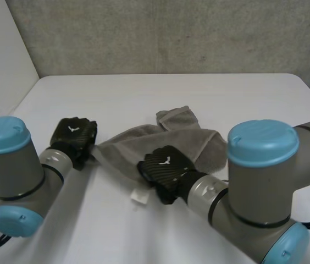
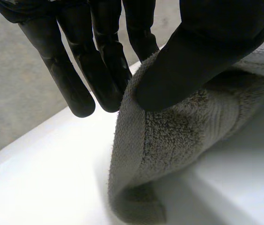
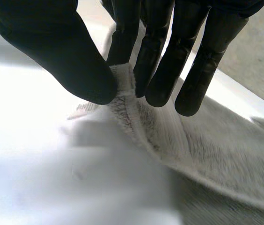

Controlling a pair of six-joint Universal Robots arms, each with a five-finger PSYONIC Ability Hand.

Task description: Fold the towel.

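Grey terry towel (image 1: 169, 140) lies crumpled at mid-table, its looped pile bordered by a flat woven hem. You see the left hand (image 2: 202, 51) pinching the towel's left end between thumb and fingers. The right hand (image 3: 52, 47) pinches the near hem the same way. A white label (image 1: 139, 196) lies at the near edge. Open white table (image 1: 144, 93) extends beyond the far edge.

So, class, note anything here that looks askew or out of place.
The grey terry towel lies bunched and skewed, its far end flopped over; the left robot hand and right robot hand pinch its edge.
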